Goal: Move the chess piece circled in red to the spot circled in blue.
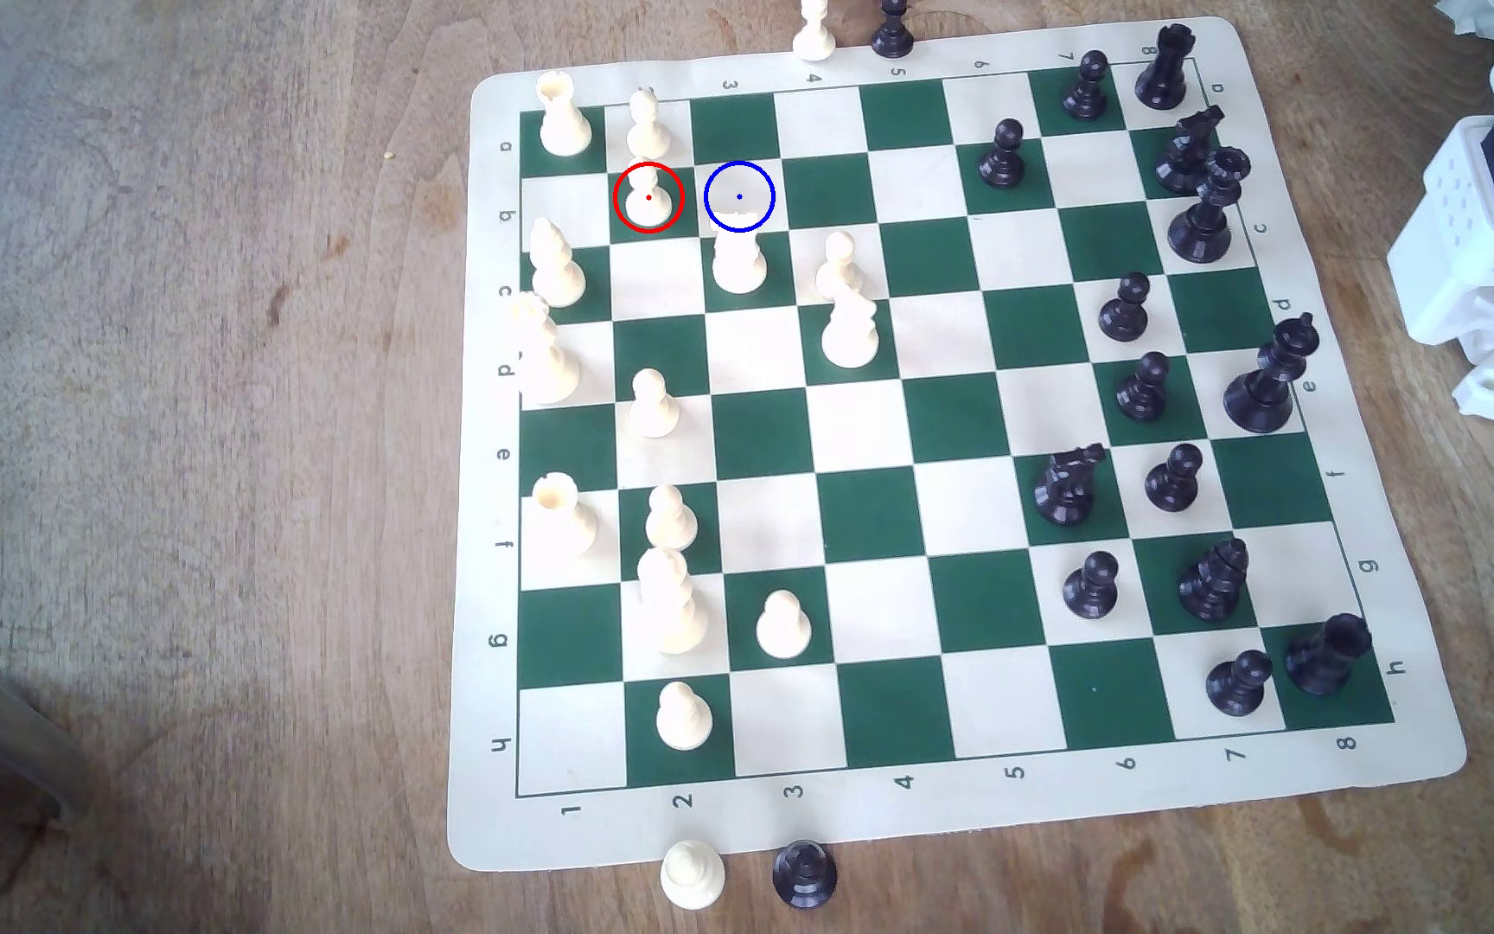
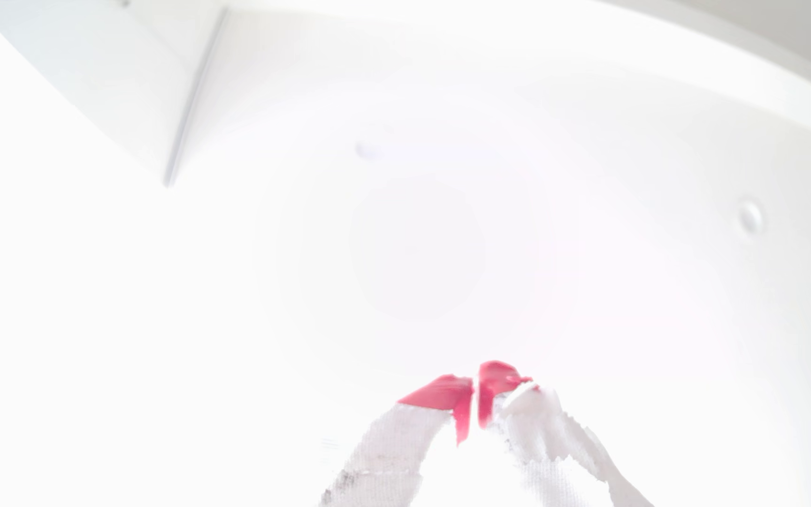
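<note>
The cream-white pawn (image 1: 647, 199) is standing upright inside a thin red ring on a green square, in the second column from the exterior view's left, near the far edge of the board. It is showing a round ball head, a narrow neck and a flared round base. Just beside it, toward the exterior view's right, a cream square ringed in blue (image 1: 739, 197) with a blue centre dot is lying bare. Another cream pawn (image 1: 649, 126) is standing on the square just beyond the pawn.

The green-and-cream chess mat (image 1: 1399, 772) is lying flat on a worn wooden bench (image 1: 186, 449), with cream pieces toward the exterior view's left and black ones toward its right.

In the wrist view, my end effector (image 2: 475, 390) is pointing at a washed-out white ceiling, its red-tipped fingers (image 2: 437, 392) pressing together with nothing between them.
</note>
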You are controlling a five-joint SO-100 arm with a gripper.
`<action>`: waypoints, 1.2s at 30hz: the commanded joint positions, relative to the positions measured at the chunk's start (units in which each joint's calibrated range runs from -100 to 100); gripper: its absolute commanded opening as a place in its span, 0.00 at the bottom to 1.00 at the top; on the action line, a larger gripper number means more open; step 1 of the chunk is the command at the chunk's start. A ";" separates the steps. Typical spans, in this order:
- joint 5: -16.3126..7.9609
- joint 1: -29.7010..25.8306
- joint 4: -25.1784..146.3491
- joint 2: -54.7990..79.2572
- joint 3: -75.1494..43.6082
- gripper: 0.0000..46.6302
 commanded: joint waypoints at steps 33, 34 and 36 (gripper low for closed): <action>3.17 -1.41 82.51 -0.03 0.81 0.36; 2.25 -0.63 86.85 -0.03 0.54 0.35; 0.63 2.11 99.63 -0.03 -1.91 0.37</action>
